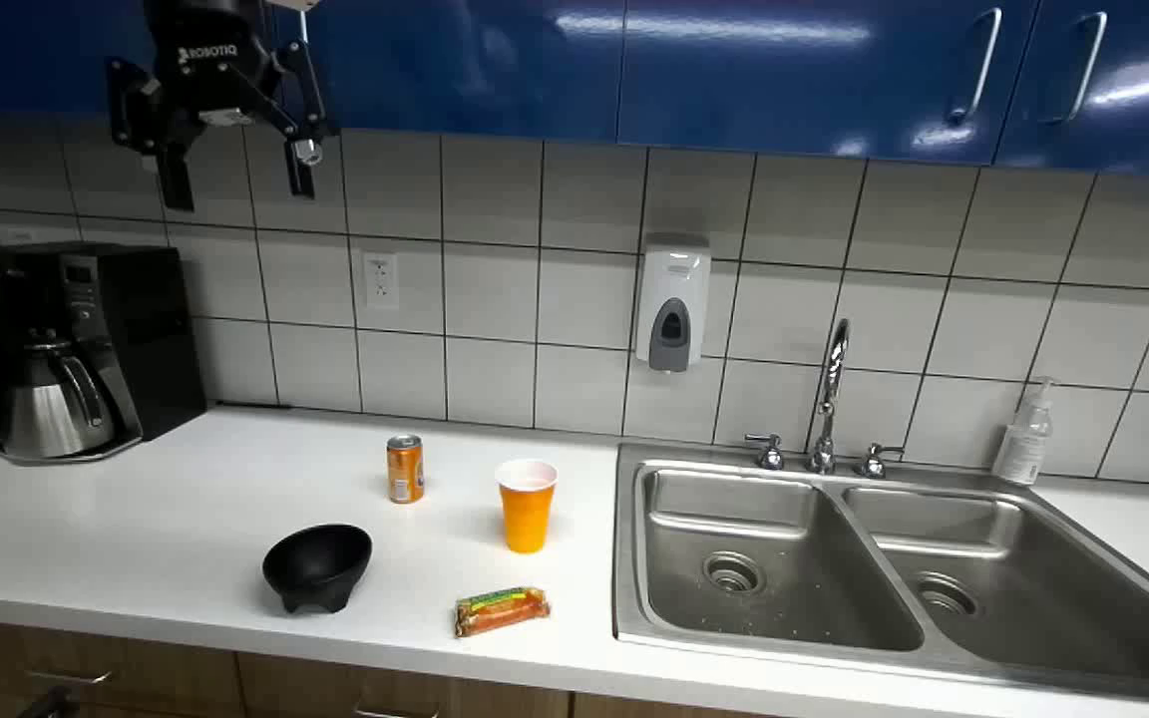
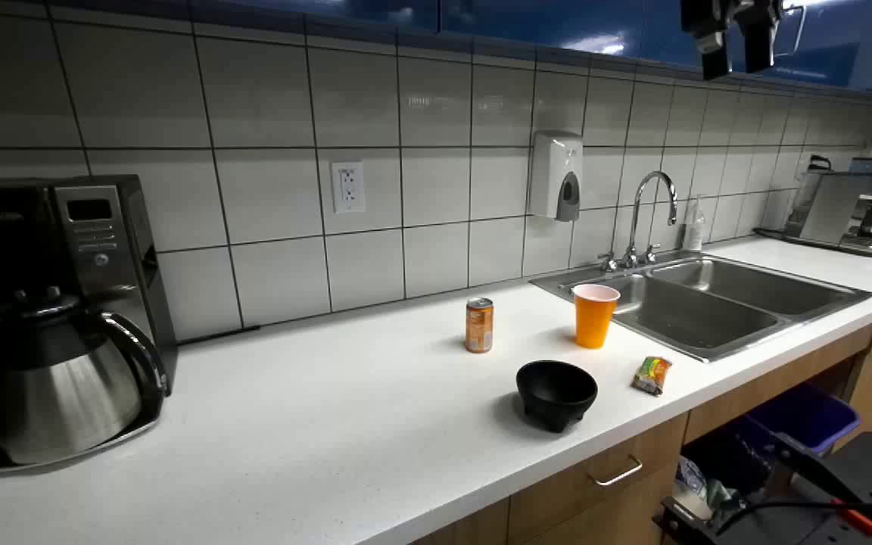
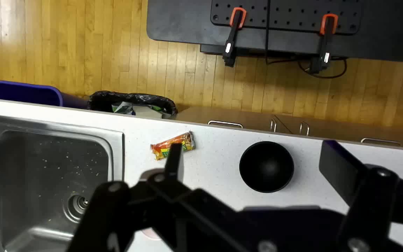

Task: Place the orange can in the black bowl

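Orange can (image 1: 405, 469) stands on the worktop (image 1: 186, 499), well below the jaws, which hang wide apart and grasp nothing. An off-centre descent could tip it: the wrist view doesn't show the can, so the lining-up may be poor. The orange cup (image 1: 527, 511), near it and also lower than the jaws, might be knocked by their spread. Over the black bowl (image 1: 318, 566), likewise below, an early release could leave the can tilted against the rim or toppled outside. The can's long axis is vertical, silvery top pointing upward.

Beyond the widely parted jaws sits the black bowl (image 3: 266, 167).
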Robot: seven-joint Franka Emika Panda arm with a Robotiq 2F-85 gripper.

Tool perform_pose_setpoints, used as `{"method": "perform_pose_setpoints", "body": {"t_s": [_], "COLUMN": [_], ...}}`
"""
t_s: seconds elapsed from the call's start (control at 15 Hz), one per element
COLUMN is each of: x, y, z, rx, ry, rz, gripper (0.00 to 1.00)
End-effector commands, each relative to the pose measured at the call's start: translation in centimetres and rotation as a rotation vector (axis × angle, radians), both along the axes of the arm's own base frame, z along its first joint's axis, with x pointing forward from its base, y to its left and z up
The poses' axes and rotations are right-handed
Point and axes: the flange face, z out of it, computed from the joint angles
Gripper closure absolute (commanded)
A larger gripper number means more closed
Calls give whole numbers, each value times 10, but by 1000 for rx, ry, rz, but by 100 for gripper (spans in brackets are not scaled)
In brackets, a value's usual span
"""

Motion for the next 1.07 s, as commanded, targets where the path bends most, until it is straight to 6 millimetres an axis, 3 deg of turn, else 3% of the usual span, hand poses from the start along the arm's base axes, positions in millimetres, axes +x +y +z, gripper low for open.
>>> {"method": "perform_pose_setpoints", "body": {"t_s": [0.0,0.33,1.0], "x": [0,2,0], "y": [0,2,27], "z": [0,-5,-91], "rx": [0,-9,-59], "ry": [2,0,57], "rz": [0,11,129], "gripper": [0,0,0]}}
